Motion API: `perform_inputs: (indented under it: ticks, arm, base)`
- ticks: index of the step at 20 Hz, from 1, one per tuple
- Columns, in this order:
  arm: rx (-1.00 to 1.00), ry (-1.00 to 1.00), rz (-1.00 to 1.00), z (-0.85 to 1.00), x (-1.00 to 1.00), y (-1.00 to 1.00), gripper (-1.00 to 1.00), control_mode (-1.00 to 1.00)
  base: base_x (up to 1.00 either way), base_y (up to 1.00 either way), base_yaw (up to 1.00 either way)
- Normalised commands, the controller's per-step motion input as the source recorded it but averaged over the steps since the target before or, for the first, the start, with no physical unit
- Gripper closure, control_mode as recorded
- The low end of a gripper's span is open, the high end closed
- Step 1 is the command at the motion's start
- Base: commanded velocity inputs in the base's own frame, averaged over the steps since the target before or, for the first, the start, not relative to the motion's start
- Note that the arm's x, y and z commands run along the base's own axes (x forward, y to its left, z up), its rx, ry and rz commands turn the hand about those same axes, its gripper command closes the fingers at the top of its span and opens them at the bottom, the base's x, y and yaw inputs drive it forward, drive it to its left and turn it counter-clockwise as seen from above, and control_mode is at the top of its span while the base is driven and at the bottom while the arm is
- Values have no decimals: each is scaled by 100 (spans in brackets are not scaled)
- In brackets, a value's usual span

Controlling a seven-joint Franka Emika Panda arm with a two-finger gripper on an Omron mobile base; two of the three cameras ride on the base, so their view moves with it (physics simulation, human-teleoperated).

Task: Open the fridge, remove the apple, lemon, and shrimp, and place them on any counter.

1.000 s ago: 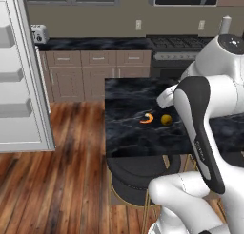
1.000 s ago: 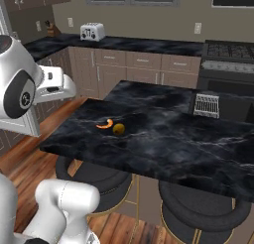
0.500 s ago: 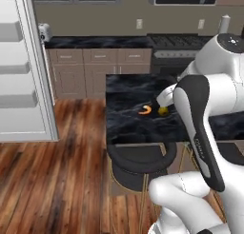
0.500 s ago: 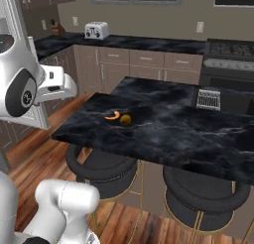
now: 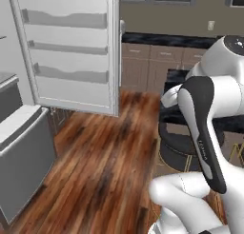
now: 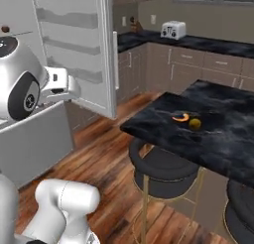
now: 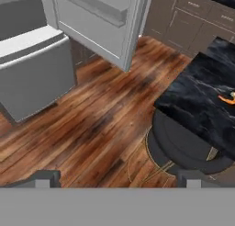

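The fridge stands open at the left, its shelved door (image 6: 74, 39) (image 5: 71, 52) swung out and its grey lower drawer (image 5: 24, 152) (image 7: 36, 69) shut. A small dark red round thing, apparently the apple (image 6: 5, 29), shows inside at the far left edge. On the black marble island counter (image 6: 218, 139) (image 7: 197, 101) lie the orange shrimp (image 6: 181, 118) (image 7: 227, 99) and, just to its right, the yellow lemon (image 6: 195, 123). My gripper (image 7: 117, 181) hangs open and empty above the wooden floor, between fridge and island, touching nothing.
Round black stools (image 6: 163, 171) (image 7: 183, 149) stand under the island's near edge. A long wall counter on brown cabinets (image 6: 198, 59) carries a toaster (image 6: 173, 29). Bare wooden floor (image 5: 105, 157) lies between the fridge and the island.
Both base views have swung left from the island toward the open fridge, so the camera moved. Shrimp and lemon stay where they lay on the island. The gripper stays open.
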Motion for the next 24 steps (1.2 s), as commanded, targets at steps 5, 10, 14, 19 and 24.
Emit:
perform_inputs:
  ticks: [5,10,14,19,24]
  arm:
    - [0,0,0,0,0,0,-100,100]
    - [0,0,0,0,0,0,-100,100]
    - [0,0,0,0,0,0,-100,100]
    - [0,0,0,0,0,0,-100,100]
    - [0,0,0,0,0,0,-100,100]
  base:
    - [-6,68,92]
    - [33,43,77]
    - [72,30,43]
    - [60,0,20]
    - [39,-24,0]
